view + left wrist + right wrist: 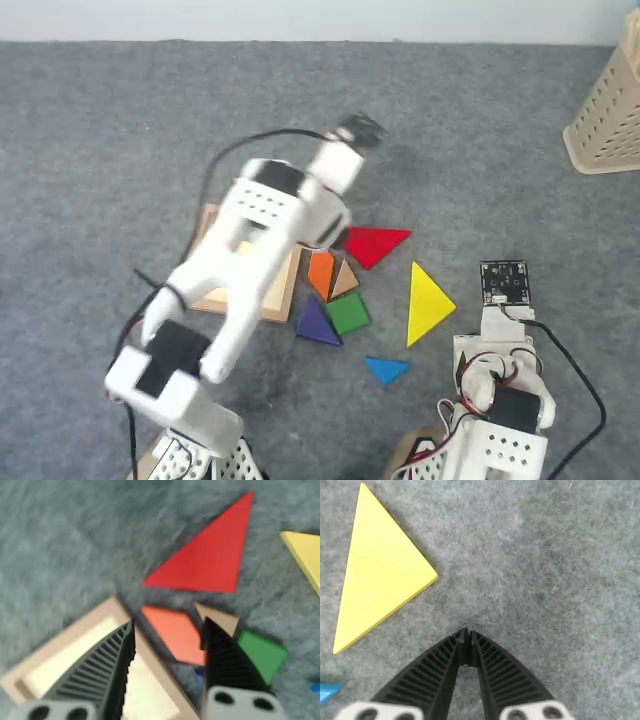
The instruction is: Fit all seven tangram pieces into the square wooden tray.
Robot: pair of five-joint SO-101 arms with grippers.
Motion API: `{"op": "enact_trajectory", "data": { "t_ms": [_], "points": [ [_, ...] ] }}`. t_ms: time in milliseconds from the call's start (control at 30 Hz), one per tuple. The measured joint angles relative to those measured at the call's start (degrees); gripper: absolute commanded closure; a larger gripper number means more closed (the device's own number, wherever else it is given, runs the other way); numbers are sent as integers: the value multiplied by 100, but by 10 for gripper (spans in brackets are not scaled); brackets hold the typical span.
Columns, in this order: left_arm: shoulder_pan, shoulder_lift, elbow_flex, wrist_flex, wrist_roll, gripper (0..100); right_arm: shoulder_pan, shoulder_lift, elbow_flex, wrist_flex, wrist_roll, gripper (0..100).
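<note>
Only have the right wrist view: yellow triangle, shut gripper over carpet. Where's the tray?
Observer: The wooden tray lies under the left arm, on the far side of the orange piece from your yellow triangle.
Operator: Anything in it?
Observer: The part in the left wrist view looks bare; the orange piece lies just outside its rim.
Operator: Other gripper?
Observer: The left gripper is open, above the tray corner and the orange piece.

My left arm [250, 250] is stretched far forward and angled across toward the right arm's side. Its wrist [332, 168] is tipped so the left gripper [168, 625] points downward, its two black ribbed fingers [110, 660] spread well apart. My right arm [500, 400] sits folded back and compact, and the right gripper [467, 632] points down with its tips pressed together, holding nothing.
</note>
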Motion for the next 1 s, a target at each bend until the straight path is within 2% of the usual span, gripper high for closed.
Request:
{"op": "enact_trajectory", "data": {
  "t_ms": [267,567,767,1000],
  "points": [
    [325,1758,-1363,9,-1020,750,0,0,0,0,0,990],
    [607,3165,-3174,747,-1415,750,0,0,0,0,0,990],
    [580,3640,-3552,879,-1433,753,0,0,0,0,0,990],
    [607,3710,-3815,1908,-1433,776,0,0,0,0,0,990]
  ]
}}
